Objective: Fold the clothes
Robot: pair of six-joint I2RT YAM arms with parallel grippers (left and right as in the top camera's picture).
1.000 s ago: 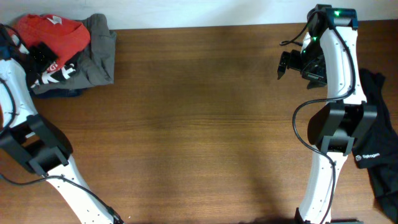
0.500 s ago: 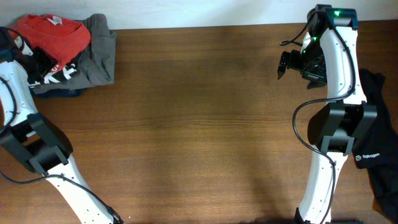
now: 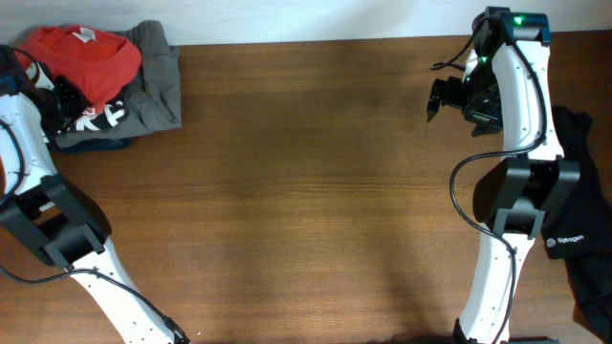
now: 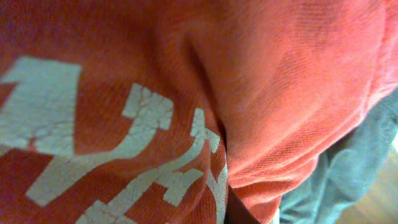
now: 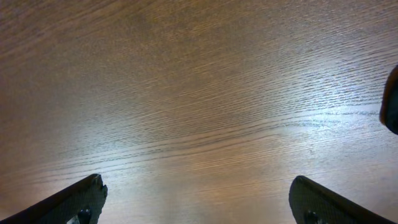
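The clothes lie in a heap at the table's far left corner. On top is a red shirt (image 3: 86,48) with white lettering, over a grey garment (image 3: 153,91) and a dark blue one (image 3: 91,143). My left gripper (image 3: 59,96) is pushed into the red shirt's near edge. In the left wrist view the red shirt (image 4: 280,93) fills the frame and hides the fingers. It bunches into a fold low in the middle, and the grey garment (image 4: 348,180) shows at the lower right. My right gripper (image 3: 435,98) (image 5: 196,183) hangs open over bare wood at the far right.
A black garment (image 3: 583,229) with a small white logo lies at the table's right edge beside the right arm's base. The brown wooden table (image 3: 287,191) stretches between the two arms. A pale wall runs along its far edge.
My left gripper has closed into the red shirt. The red shirt and the grey garment have shifted slightly to the right. The right arm has not moved.
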